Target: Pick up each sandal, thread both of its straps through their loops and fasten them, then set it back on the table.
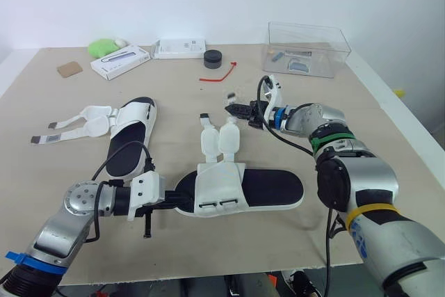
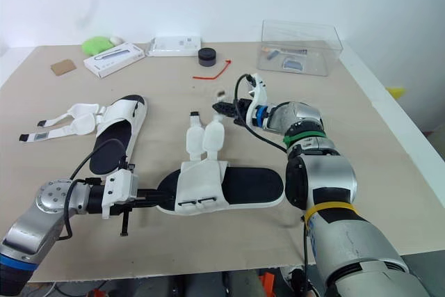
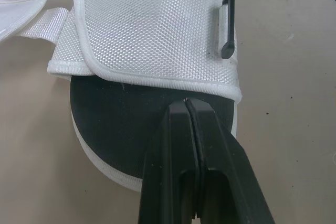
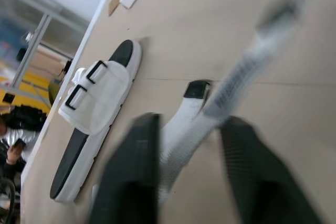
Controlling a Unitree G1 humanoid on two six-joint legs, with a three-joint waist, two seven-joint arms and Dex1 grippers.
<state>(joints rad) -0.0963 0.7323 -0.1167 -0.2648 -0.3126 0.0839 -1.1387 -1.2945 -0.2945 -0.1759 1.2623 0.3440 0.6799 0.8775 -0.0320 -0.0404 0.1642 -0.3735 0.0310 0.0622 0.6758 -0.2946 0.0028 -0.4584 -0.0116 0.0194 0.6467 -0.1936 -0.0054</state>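
A white sandal with a black insole (image 1: 268, 187) lies mid-table, its two straps (image 1: 220, 138) spread open toward the back. My left gripper (image 1: 172, 203) sits at its toe end, and its fingers (image 3: 178, 129) are shut together over the black insole, with nothing seen between them. My right gripper (image 1: 235, 110) hovers by the strap tips and is open; a strap (image 4: 184, 124) runs between its fingers, blurred. The second sandal (image 1: 129, 137) lies at the left with its straps (image 1: 76, 124) unfastened and spread leftward.
A clear plastic box (image 1: 306, 50) stands at the back right. A black round lid (image 1: 213, 58) and a red tie (image 1: 219, 74) lie behind the sandals. Two white boxes (image 1: 120, 60), a green object (image 1: 103, 48) and a brown square (image 1: 69, 69) sit at the back left.
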